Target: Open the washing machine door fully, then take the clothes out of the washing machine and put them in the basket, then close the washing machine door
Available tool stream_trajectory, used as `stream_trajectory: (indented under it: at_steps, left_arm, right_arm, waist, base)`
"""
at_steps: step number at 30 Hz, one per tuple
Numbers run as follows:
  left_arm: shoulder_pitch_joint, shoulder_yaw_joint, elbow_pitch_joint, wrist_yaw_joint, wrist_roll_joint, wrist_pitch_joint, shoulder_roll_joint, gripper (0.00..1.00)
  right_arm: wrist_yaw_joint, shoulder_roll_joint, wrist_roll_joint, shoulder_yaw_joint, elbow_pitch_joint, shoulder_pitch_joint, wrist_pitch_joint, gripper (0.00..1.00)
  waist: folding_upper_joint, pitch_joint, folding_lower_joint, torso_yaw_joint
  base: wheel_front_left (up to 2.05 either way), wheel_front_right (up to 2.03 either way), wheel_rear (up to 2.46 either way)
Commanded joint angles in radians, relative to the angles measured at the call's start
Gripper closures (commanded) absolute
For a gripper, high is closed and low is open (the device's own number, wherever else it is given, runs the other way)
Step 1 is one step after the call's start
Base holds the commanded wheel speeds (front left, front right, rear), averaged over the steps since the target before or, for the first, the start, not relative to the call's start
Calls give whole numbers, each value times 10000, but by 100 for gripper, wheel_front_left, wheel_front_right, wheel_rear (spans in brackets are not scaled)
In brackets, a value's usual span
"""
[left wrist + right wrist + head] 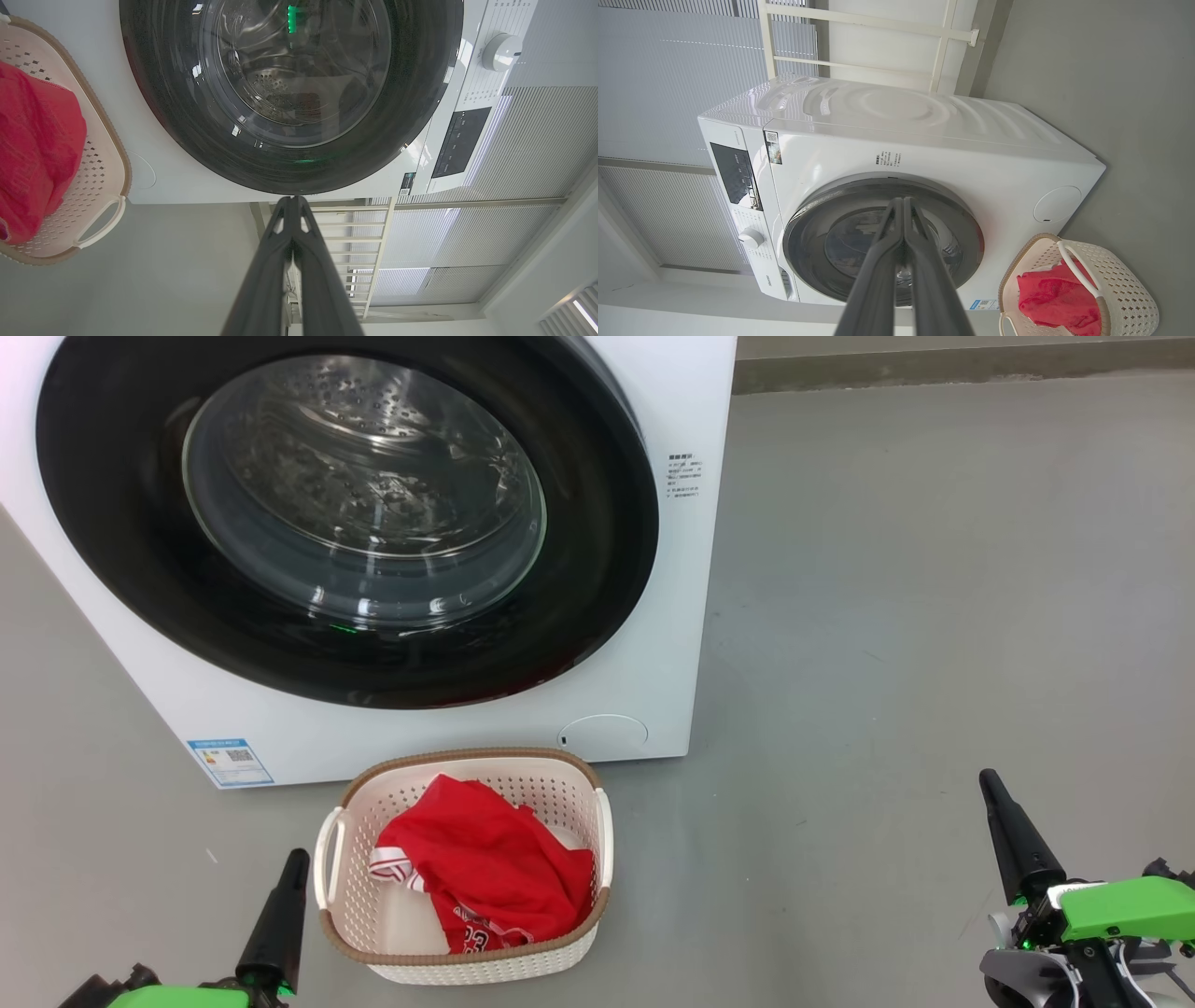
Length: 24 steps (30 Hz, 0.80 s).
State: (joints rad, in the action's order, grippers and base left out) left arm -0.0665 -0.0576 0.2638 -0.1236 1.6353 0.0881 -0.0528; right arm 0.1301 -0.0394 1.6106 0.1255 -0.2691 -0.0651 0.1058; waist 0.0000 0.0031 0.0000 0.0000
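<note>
Left end effector (293, 199) closed — grey floor (887, 616), white slatted blinds (514, 140).

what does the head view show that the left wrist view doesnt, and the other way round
Head view, of the two: the blue label low on the washing machine, the white trim on the clothes, and the right end effector, shut.
Left wrist view, of the two: the control dial, the dark control panel and the slatted blinds behind.
Both: the closed washing machine door, the basket holding the red clothes, the round cap, and the left end effector, shut.
</note>
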Motion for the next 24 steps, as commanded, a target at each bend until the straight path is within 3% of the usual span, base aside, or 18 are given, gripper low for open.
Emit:
stream_trajectory:
  at_steps: [1,24]
  left_arm:
    - [-397,-353,-195,-71,-94,84,-127,100]
    - [-402,-410,-192,-71,-142,129,-87,100]
  right_arm:
    - [6,-139,7,-150,246,-424,48,100]
    - [6,-129,-4,-136,245,-426,59,100]
  waist:
    - [0,0,0,0]
    - [0,0,0,0]
  base:
    - [0,0,0]
    - [0,0,0]
